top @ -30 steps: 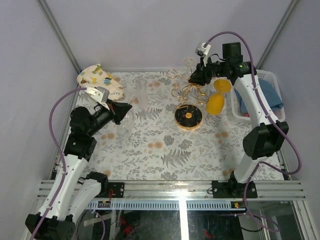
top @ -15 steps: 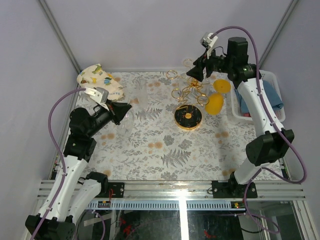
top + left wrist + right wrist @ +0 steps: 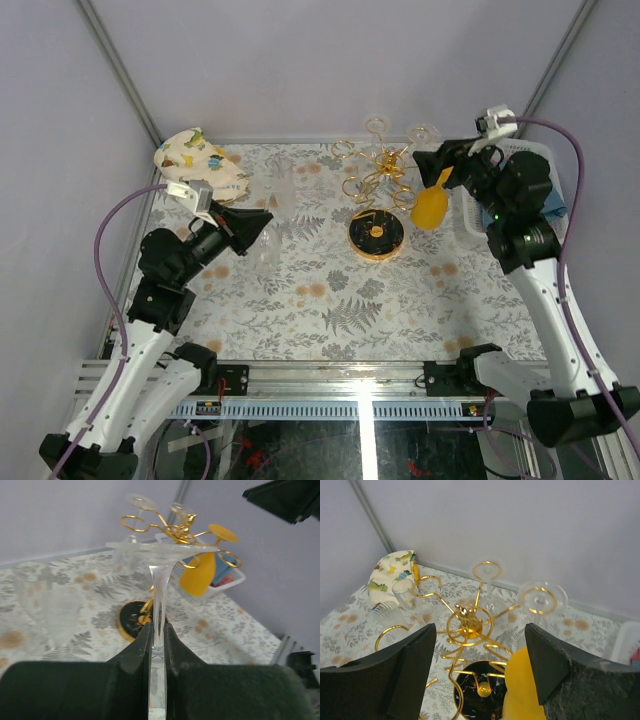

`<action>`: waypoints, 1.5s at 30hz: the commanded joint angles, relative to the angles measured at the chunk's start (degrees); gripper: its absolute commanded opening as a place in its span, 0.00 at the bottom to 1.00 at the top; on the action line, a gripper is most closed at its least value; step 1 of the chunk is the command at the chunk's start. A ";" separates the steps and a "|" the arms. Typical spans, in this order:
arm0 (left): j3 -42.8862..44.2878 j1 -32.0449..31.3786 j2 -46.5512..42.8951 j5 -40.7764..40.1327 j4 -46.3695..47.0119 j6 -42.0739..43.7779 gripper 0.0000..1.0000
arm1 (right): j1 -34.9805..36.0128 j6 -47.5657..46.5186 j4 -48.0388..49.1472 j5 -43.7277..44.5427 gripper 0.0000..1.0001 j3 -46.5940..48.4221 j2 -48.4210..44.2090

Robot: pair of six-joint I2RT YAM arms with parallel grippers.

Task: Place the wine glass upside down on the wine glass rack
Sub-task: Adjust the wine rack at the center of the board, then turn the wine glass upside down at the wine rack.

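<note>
One clear wine glass (image 3: 158, 585) in play, clamped by its stem in the left gripper (image 3: 157, 630), over the left part of the table (image 3: 330, 310). Its long axis stands upright, across the fingers: foot on top, above the fingertips; the bowl hangs below them, out of the wrist view. From that gripper the wine glass rack (image 3: 376, 232) lies ahead and to the right, well apart; in the left wrist view the foot lines up with the gold crown. Left-side ring arms look free; a yellow glass (image 3: 430, 207) hangs bowl-down on the right side. Over the rack's far right hovers the right gripper (image 3: 479, 630), jaws wide, nothing between them. Left arm is nearer the job: stem must slide into a free ring, foot on top.
</note>
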 commanded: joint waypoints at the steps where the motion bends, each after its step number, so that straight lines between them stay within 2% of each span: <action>1: 1.74 -7.46 -0.02 -12.71 4.14 -6.74 0.00 | 0.28 7.98 3.29 12.57 0.79 -5.91 -7.86; 5: 3.89 -14.75 3.58 -19.90 2.44 -6.89 0.00 | 0.28 9.61 -1.72 18.00 0.79 -12.06 -17.71; 7: 4.20 -20.31 6.23 -23.57 3.72 -5.98 0.00 | 0.33 10.71 -4.73 20.40 0.80 -14.51 -22.19; 11: 4.39 -33.33 11.28 -33.47 8.27 -0.82 0.00 | 0.27 12.18 -11.18 23.02 0.80 -18.14 -30.33; 15: 3.46 -40.17 17.21 -37.89 15.53 2.29 0.00 | 0.35 13.26 -19.08 23.99 0.80 -20.66 -36.84; 24: 3.77 -40.96 29.73 -29.62 26.22 1.27 0.00 | 0.34 14.96 -31.72 23.39 0.80 -25.17 -44.99; 31: 2.79 -40.98 33.45 -19.36 31.92 7.33 0.00 | 0.34 17.25 -35.32 27.57 0.80 -25.08 -49.25; 35: 2.03 -40.96 35.64 -18.53 35.55 8.77 0.00 | 0.32 18.72 -35.35 30.86 0.80 -26.44 -51.65; 45: 1.69 -40.94 41.74 -18.43 46.52 9.73 0.00 | 0.32 19.17 -34.34 34.37 1.00 -29.69 -55.76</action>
